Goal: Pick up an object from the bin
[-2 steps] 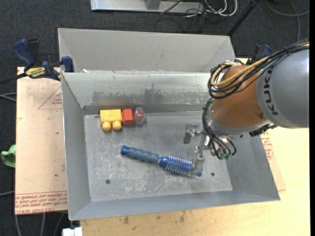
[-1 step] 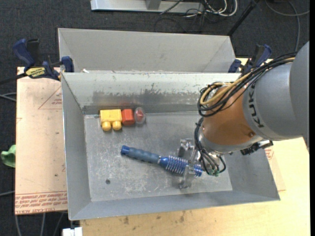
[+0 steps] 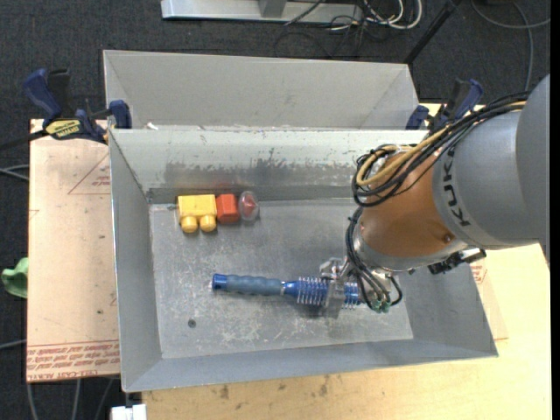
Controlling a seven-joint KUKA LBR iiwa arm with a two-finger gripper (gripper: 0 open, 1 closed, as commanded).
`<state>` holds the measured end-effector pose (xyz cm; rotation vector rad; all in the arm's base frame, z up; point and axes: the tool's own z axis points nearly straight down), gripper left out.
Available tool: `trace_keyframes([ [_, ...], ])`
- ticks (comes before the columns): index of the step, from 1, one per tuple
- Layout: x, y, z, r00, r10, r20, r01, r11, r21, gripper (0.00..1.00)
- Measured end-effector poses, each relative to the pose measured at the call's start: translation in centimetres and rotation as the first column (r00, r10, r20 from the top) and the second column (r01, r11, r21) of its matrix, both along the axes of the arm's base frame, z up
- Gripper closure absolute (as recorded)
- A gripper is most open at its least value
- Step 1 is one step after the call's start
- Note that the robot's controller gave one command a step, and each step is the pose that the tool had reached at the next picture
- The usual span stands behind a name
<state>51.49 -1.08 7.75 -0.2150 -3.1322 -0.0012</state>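
Bin [image 3: 131, 261]: grey metal, sloped walls, scuffed floor w/ 4 loose items

1. Tool [image 3: 249, 284]: blue, long, lay flat on floor toward front, approx. mid-width. Plain grip pointed left; ribbed, coil-like section at right end. Lay nearly level, left end a touch higher in view.
2. Gripper [image 3: 334, 290]: was down on ribbed end of tool, right of ctr. Claw narrow, one finger each side of ribbed part, closed on it; tool rested on floor, not raised. Orange cover [image 3: 398, 226] and cable loops [image 3: 394, 169] sat above it on wrist; grey arm [image 3: 490, 182] came in from right.
3. Yellow block [image 3: 196, 206]: at foot of back wall, left side; two round knobs on its front edge. Well apart from tool.
4. Red block [image 3: 227, 207]: touching yellow block's right side, same row.
5. Small round piece [image 3: 248, 205]: clear w/ red, just right of red block, against back wall; kind not made out
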Motion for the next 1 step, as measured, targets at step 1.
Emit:
trace_keyframes([
  [1,1.88,-2.82,20.51,0.999,0.033,0.012,-0.033,0.999,-0.002,1.0],
])
